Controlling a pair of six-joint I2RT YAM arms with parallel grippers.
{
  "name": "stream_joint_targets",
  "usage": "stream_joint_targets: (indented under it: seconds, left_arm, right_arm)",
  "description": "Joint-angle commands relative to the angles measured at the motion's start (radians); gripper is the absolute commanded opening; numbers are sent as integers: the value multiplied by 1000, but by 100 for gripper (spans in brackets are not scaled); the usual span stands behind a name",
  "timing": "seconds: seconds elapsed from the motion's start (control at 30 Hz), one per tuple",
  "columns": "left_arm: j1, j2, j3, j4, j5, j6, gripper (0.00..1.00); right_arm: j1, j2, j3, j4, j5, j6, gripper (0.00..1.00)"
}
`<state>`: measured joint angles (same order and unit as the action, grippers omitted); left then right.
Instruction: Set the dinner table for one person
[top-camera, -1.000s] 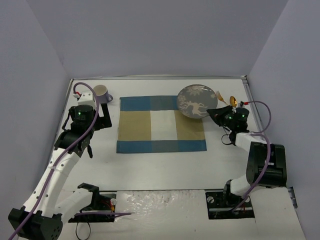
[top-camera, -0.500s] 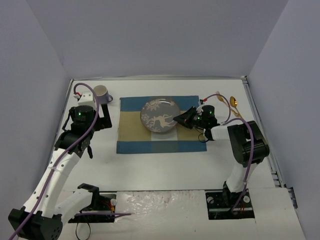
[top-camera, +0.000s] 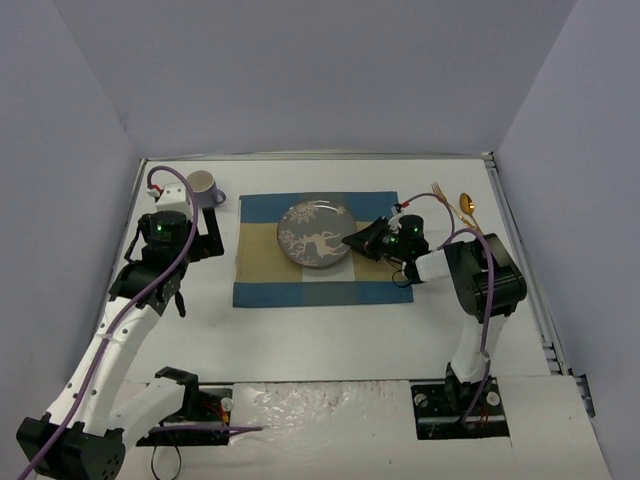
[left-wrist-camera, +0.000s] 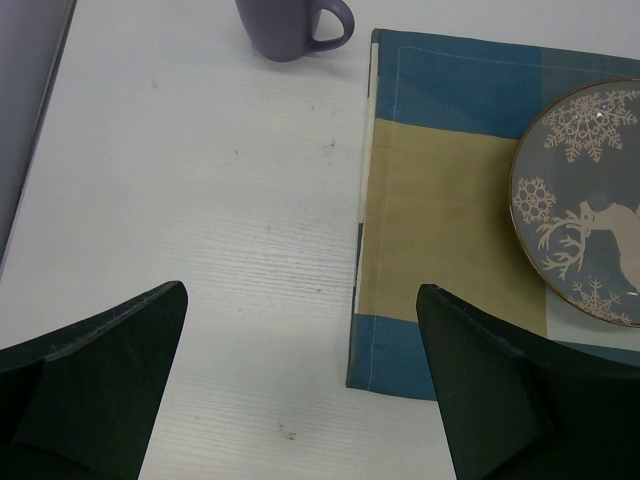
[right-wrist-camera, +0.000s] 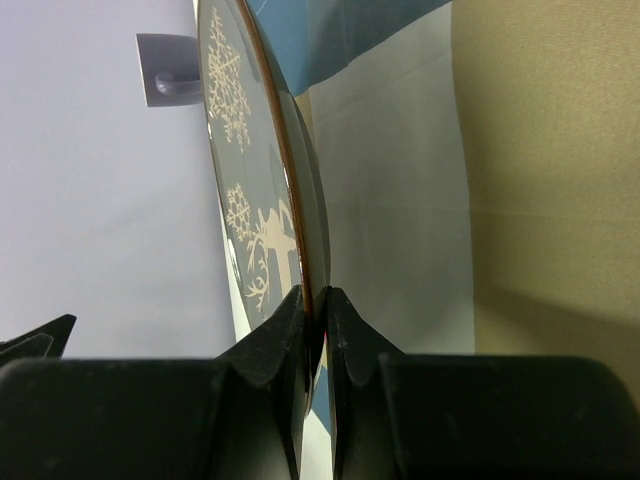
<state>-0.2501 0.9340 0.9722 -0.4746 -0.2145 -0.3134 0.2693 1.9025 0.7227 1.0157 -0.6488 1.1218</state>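
Plate (top-camera: 315, 235) moved from upper right to frame centre, now over placemat (top-camera: 262, 268) on table (top-camera: 330, 330). Right gripper (top-camera: 352, 240) clamped on plate rim; contact with mat unclear. Left gripper (left-wrist-camera: 300, 290) wide, empty, left side near mug (top-camera: 203, 185). Release looks next.

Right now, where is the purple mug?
In the top view, the purple mug stands at the far left of the table, beside the far left corner of the checked placemat.
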Motion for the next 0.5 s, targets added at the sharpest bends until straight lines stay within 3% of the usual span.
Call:
stream_joint_targets:
  seconds: [0.0, 0.47]
  left_arm:
    - [5, -6, 17, 52, -3, 18, 97]
    - [5, -9, 17, 53, -2, 19, 97]
  right_arm:
    - [7, -17, 40, 234, -71, 38, 0]
    - [5, 31, -10, 257, -58, 18, 0]
